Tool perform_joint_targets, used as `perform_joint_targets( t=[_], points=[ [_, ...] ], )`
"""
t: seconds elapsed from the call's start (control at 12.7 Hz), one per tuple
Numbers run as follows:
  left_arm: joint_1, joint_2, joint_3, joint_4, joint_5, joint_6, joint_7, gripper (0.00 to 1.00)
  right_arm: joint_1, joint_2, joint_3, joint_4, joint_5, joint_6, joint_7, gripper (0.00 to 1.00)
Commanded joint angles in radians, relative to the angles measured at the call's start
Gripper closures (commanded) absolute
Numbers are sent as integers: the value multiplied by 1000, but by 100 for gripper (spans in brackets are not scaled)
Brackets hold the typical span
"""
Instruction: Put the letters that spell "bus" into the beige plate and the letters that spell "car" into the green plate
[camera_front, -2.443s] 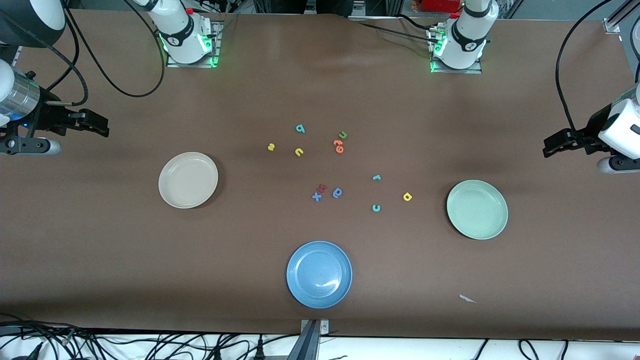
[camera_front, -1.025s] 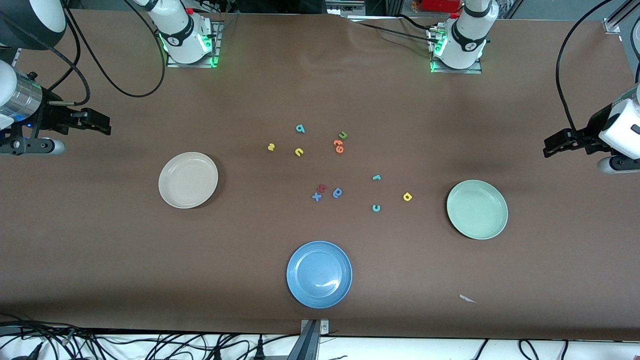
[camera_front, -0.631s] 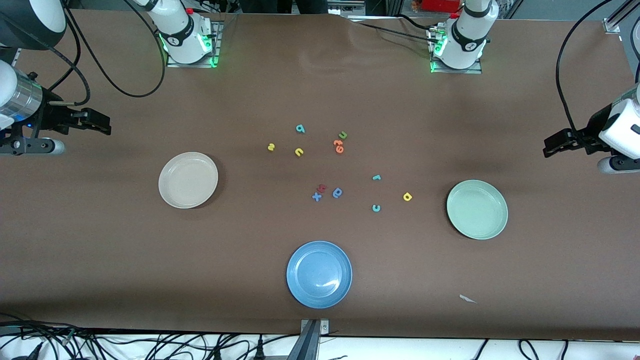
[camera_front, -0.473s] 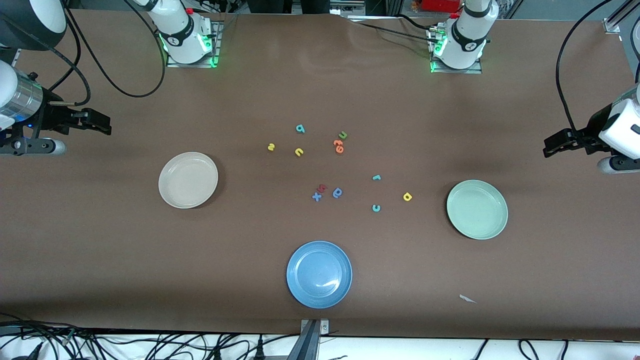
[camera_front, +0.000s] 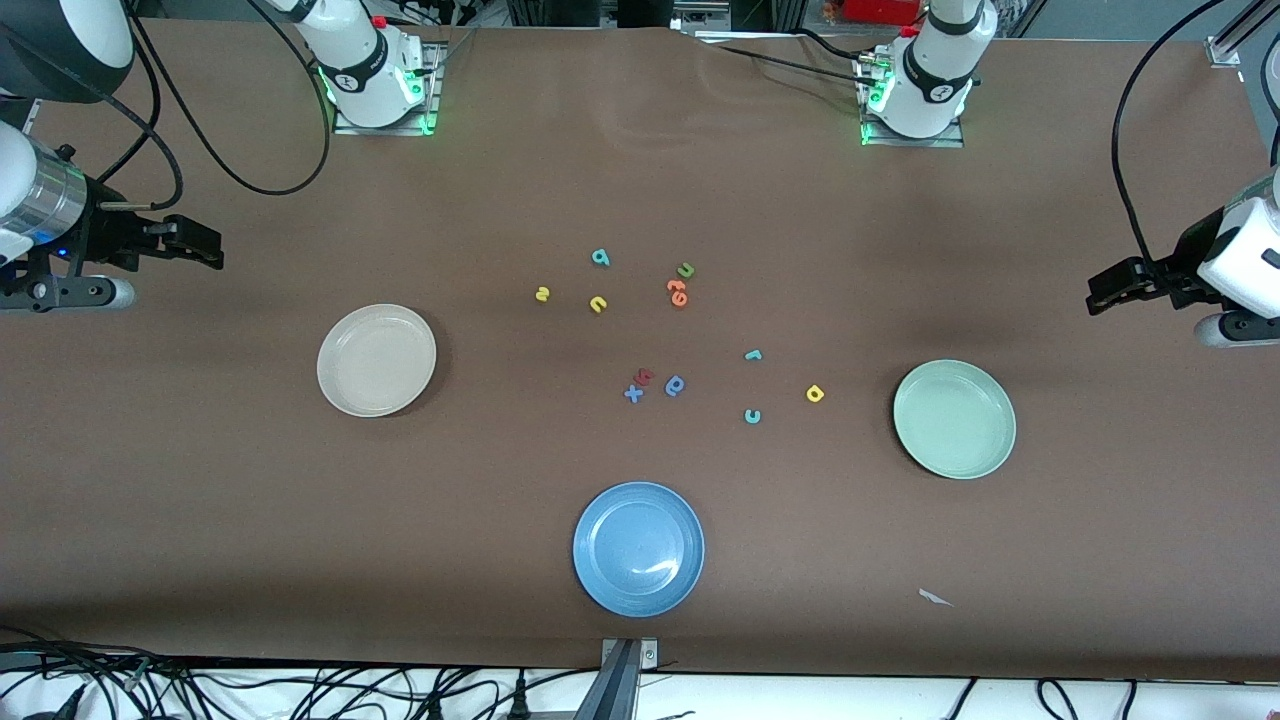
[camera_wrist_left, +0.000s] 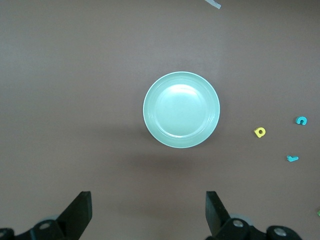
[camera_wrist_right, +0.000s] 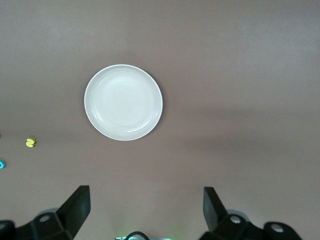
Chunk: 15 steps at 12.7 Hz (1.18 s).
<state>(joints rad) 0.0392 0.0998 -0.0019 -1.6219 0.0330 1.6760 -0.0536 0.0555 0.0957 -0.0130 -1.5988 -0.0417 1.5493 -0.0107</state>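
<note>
The beige plate (camera_front: 376, 360) (camera_wrist_right: 123, 102) lies toward the right arm's end of the table, the green plate (camera_front: 954, 419) (camera_wrist_left: 181, 110) toward the left arm's end. Between them lie the teal b (camera_front: 600, 257), yellow s (camera_front: 542, 294) (camera_wrist_right: 31, 142) and yellow u (camera_front: 598, 304). Nearer the green plate are the teal r (camera_front: 753, 354) (camera_wrist_left: 292, 158), yellow a (camera_front: 815, 394) (camera_wrist_left: 259, 132) and teal c (camera_front: 752, 416) (camera_wrist_left: 301, 120). My right gripper (camera_front: 205, 250) (camera_wrist_right: 146, 212) hovers open and empty past the beige plate at the table's end. My left gripper (camera_front: 1100, 295) (camera_wrist_left: 147, 215) hangs open and empty by the green plate.
A blue plate (camera_front: 638, 549) sits near the front edge. A green u (camera_front: 685, 270), orange letters (camera_front: 677, 292), a red letter (camera_front: 645, 376), a blue x (camera_front: 633, 393) and a darker blue round letter (camera_front: 675, 385) lie among the others. A white scrap (camera_front: 935, 598) lies near the front edge.
The right gripper has shifted very slightly. The left arm, the plates and the letters have stayed where they were.
</note>
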Motion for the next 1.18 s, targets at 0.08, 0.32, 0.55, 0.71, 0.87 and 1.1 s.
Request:
perform_joint_targets(
  t=[0.08, 0.32, 0.55, 0.71, 0.87, 1.1],
  points=[
    [4, -2, -3, 11, 13, -16, 15, 0, -3, 2, -1, 11, 17, -15, -18, 0],
    [4, -2, -3, 11, 12, -16, 15, 0, -3, 2, 1, 11, 17, -17, -17, 0],
    [4, -2, -3, 11, 13, -16, 15, 0, -3, 4, 1, 10, 19, -17, -18, 0],
    [4, -2, -3, 11, 13, -16, 15, 0, -3, 2, -1, 10, 29, -17, -17, 0],
    [4, -2, -3, 11, 13, -16, 15, 0, -3, 2, -1, 10, 32, -17, -17, 0],
    [4, -2, -3, 11, 13, -16, 15, 0, -3, 2, 1, 7, 32, -17, -17, 0]
  ],
)
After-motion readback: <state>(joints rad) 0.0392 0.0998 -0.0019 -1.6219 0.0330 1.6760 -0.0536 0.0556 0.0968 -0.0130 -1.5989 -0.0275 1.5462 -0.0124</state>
